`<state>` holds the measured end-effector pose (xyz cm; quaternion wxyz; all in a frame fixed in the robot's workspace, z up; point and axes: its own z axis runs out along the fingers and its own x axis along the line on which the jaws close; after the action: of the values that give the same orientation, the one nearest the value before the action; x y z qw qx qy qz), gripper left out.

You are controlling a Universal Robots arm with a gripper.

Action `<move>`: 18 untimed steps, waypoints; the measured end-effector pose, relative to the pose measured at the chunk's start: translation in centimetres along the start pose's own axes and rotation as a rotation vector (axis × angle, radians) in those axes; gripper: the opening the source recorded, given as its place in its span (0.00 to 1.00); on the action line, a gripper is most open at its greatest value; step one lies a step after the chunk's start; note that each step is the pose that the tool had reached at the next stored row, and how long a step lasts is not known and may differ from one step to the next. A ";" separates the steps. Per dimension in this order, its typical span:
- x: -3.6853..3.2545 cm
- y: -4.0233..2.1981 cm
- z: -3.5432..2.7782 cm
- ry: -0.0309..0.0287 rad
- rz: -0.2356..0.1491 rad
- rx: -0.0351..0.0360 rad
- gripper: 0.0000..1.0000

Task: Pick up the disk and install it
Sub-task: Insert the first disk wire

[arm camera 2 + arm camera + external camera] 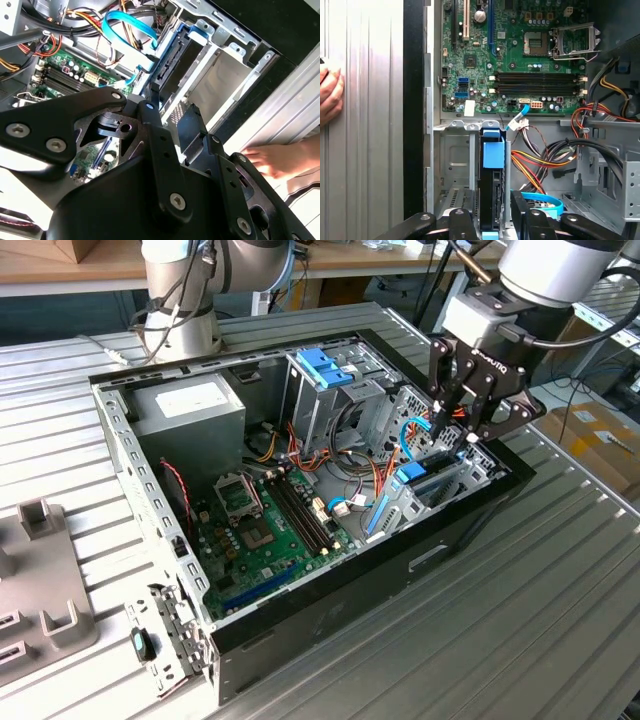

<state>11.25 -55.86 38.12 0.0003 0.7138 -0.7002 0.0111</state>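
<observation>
My gripper (494, 202) is part open just over the disk (492, 182), fingers apart and holding nothing. The disk stands on edge in the drive bay at one end of the case (330, 592), its blue rail (493, 152) uppermost. Judgement: rigid, fairly heavy, smooth metal, shock-sensitive; hold the flat faces, clear of connectors. The motherboard (520, 75) lies further inside the case.

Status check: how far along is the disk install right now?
Done: pickup looks finished, since the disk already stands on edge inside the drive bay of the open case. In hand: the hand hangs directly over the disk. Left: I cannot tell whether it is fully seated.
</observation>
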 end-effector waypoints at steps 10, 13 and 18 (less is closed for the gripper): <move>-1.27 -0.02 -0.02 -0.0001 0.000 0.0000 0.43; -1.32 -0.02 -0.02 0.0000 0.000 0.0000 0.43; -1.32 -0.02 -0.02 0.0000 0.000 0.0000 0.43</move>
<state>11.25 -54.53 38.12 0.0004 0.7138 -0.7002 0.0111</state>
